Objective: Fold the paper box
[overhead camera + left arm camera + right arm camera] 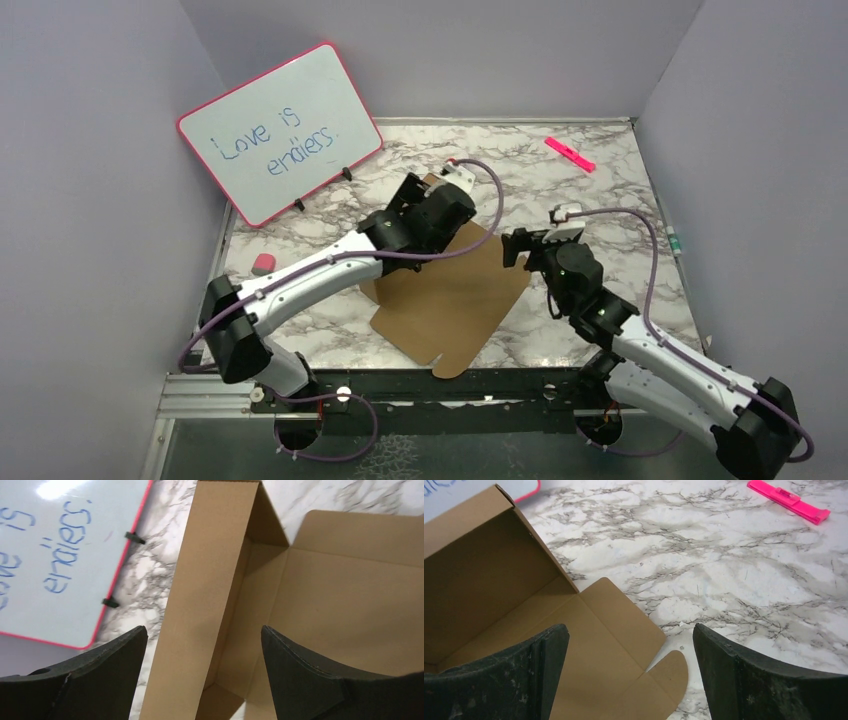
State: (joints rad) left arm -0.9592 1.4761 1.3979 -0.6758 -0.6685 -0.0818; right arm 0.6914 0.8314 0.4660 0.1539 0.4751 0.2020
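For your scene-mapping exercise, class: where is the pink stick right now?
In the top view the pink stick lies on the marble table near its far right corner, apart from the paper box and across from the whiteboard.

— What kind of place is this?
— A robotics lab cell. Plain pale lilac partition walls (90,200) enclose a marble-patterned tabletop (600,175); the white-and-black left arm (310,272) and right arm (665,365) are bolted to a black metal rail (450,395).

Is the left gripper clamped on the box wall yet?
No, the left gripper is open, its fingers spread apart without pinching the paper box.
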